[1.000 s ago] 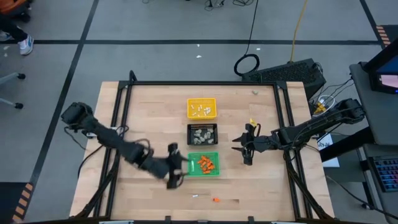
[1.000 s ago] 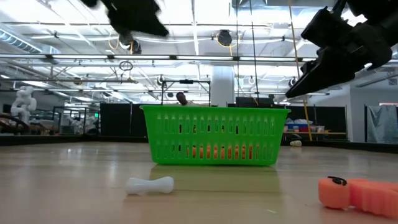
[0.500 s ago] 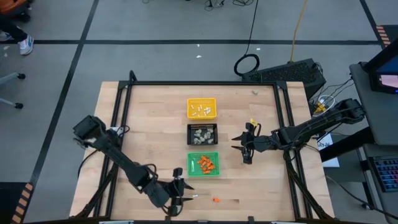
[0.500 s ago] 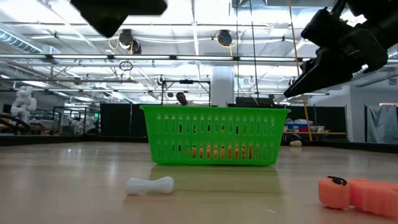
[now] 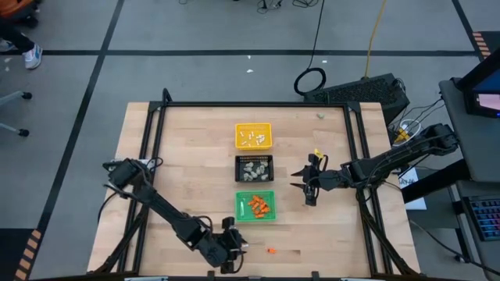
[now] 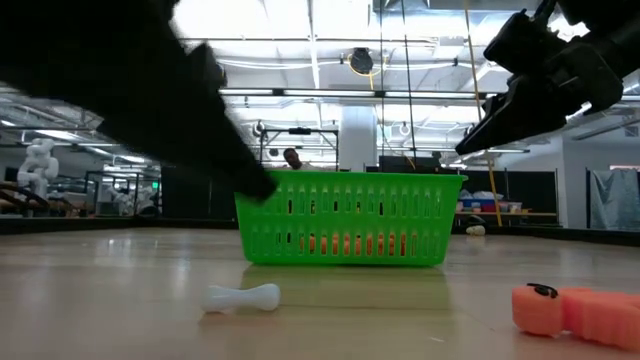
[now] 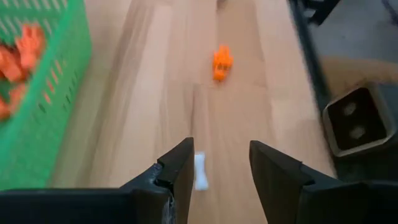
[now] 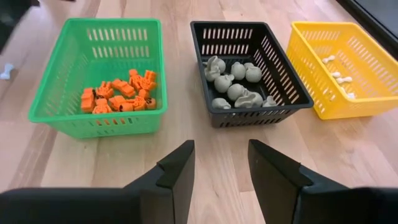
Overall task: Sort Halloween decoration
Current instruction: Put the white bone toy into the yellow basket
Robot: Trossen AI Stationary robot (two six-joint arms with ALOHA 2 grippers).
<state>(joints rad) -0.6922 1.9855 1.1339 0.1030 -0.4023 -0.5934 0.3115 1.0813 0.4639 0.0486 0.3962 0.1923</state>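
Wooden tabletop [image 5: 187, 164] under my high camera carries three small trays in a column: yellow tray [image 5: 253, 135] farthest from me, black tray [image 5: 254, 168] in the middle, green tray [image 5: 255, 206] nearest. I can read no labels or writing on anything.

Since a second ago my left arm has swung from beside the green tray down to the near edge of the tabletop. Its left tool [image 5: 232, 251] now sits low there, arm stretched out long and folded at the elbow. Through its wrist camera I see the two fingers [image 7: 180, 171] apart, with a white stick [image 7: 199, 172] lying on the wood between them, not yet touched; they have narrowed over the last second. An orange piece [image 7: 221, 62] lies farther ahead on the bare wood, well apart from the stick. In the low view the arm now fills the left of the picture where it was only at the top before.

My right arm has not moved: the right tool [image 5: 308, 187] hangs above the tabletop beside the green and black trays, fingers apart and empty.

Orange bits [image 8: 118, 92] fill the green tray, beige-grey lumps [image 8: 233, 81] the black one, white sticks [image 8: 339, 71] the yellow one.
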